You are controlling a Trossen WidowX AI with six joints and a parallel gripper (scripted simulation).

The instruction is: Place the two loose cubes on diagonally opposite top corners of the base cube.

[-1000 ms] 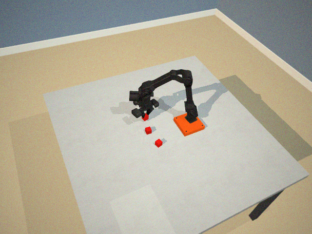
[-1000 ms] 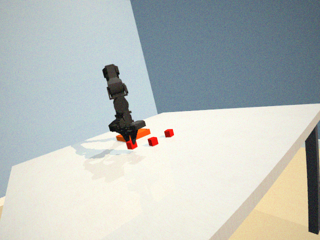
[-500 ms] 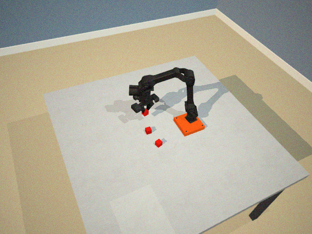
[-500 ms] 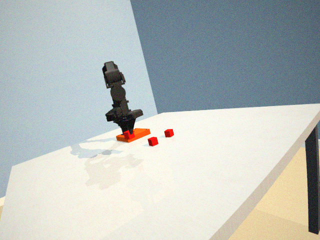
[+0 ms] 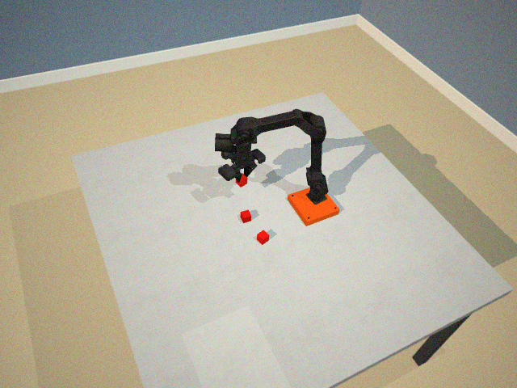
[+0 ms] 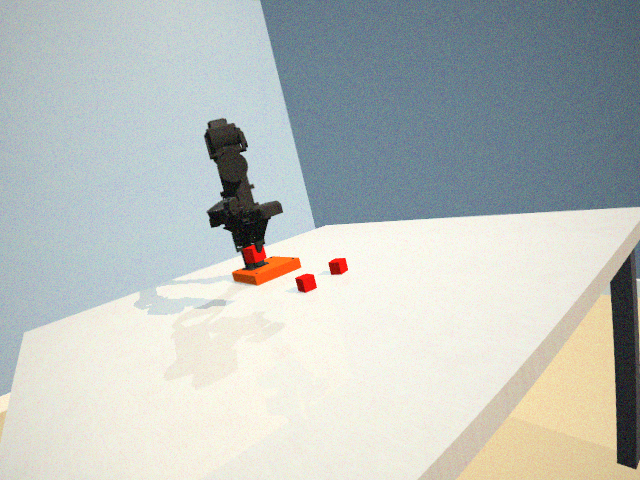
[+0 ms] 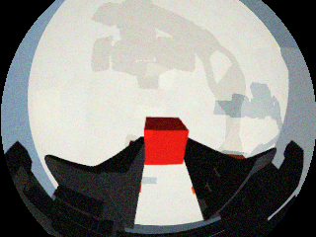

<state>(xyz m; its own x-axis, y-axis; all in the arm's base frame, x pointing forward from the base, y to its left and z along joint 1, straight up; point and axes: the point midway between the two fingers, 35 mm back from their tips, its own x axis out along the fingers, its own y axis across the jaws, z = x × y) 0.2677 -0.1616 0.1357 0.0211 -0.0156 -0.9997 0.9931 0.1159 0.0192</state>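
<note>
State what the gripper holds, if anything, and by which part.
The gripper holds a red cube, clamped by two opposite side faces between its fingers, lifted off the white table.

Matt tbl, matt red cubes

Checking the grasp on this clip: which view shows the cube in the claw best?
The wrist view: the held cube fills the centre, clamped between the claw's two fingers, its top and front faces visible. The top view shows only a red corner below the claw; the exterior view shows it small, lifted, overlapping the orange base plate.
</note>
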